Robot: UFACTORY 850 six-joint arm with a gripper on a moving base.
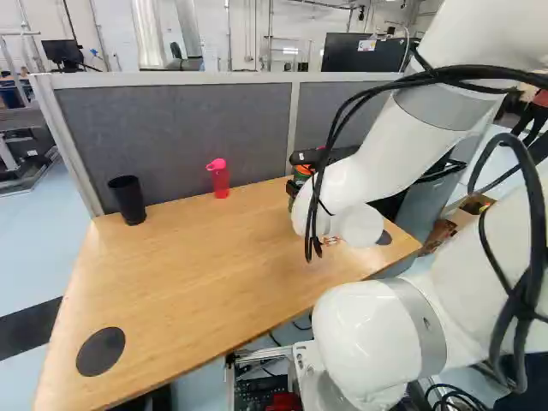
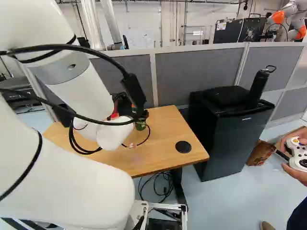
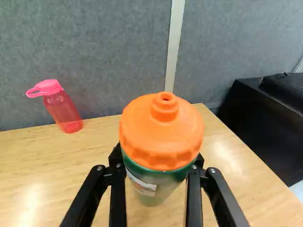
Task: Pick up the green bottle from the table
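My gripper (image 1: 306, 157) shows as a dark part behind the white wrist in the left base view. In the wrist view the gripper (image 3: 157, 165) is shut on the green bottle (image 3: 158, 187), one finger against each side below its orange lid. The same green bottle (image 2: 140, 125) is partly hidden by the arm and cables in the right base view. Its lower end appears over the wooden table (image 1: 205, 265); I cannot tell whether it touches the top.
A pink bottle (image 1: 219, 178) and a black cup (image 1: 128, 200) stand near the table's back edge, before a grey partition (image 1: 180, 128). A black fridge (image 2: 230, 139) stands beside the table. Another robot (image 2: 288, 21) is beyond the partition.
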